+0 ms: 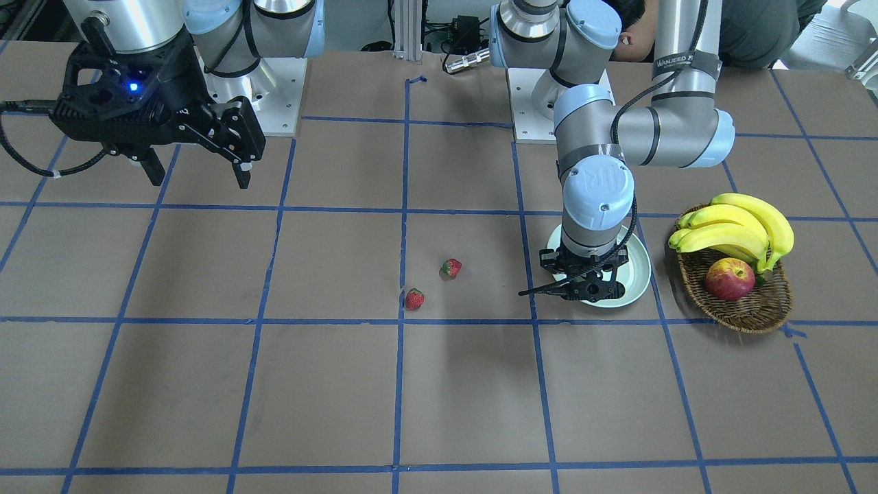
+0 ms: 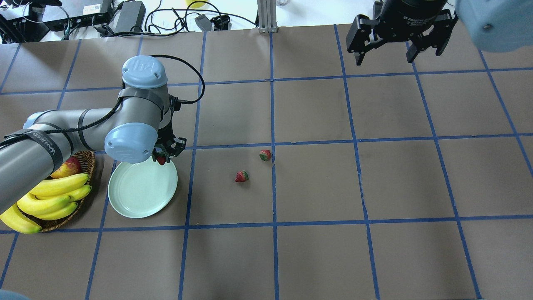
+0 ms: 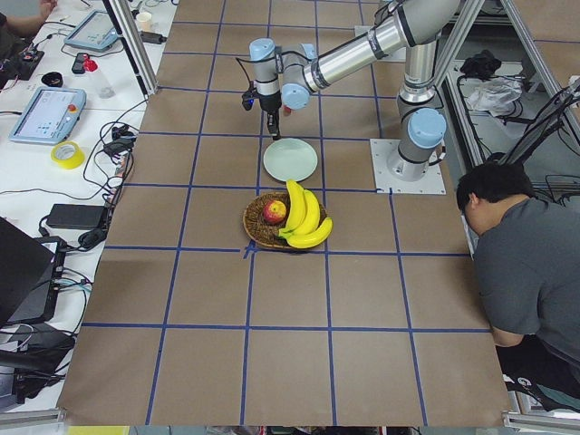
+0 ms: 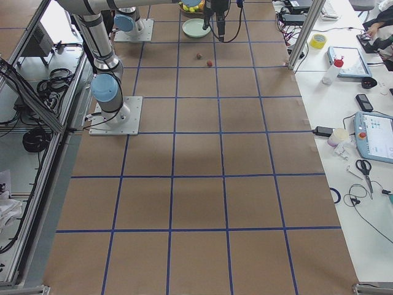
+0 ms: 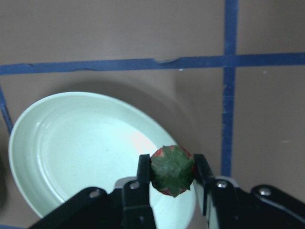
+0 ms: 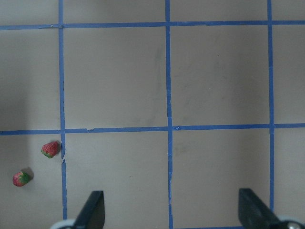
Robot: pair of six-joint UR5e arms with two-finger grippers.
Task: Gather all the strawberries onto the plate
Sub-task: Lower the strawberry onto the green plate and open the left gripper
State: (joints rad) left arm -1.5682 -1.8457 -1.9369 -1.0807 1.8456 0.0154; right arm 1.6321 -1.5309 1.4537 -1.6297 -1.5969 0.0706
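My left gripper [image 5: 172, 179] is shut on a strawberry [image 5: 172, 170], green top toward the camera, held above the far edge of the pale mint plate [image 5: 71, 143]. From overhead the same strawberry [image 2: 161, 160] shows under the left wrist at the plate's [image 2: 141, 191] far rim. Two more strawberries lie on the brown table near the centre line: one [image 2: 265, 155] farther, one [image 2: 241, 176] nearer; they also show in the right wrist view [image 6: 50, 149] [image 6: 21, 178]. My right gripper [image 2: 385, 50] hangs open and empty high over the far right of the table.
A wicker basket [image 2: 85, 166] with bananas [image 2: 54, 196] and an apple [image 2: 67, 167] stands just left of the plate. A person [image 3: 530, 272] leans in at the robot's side of the table. Cables and devices line the far table edge.
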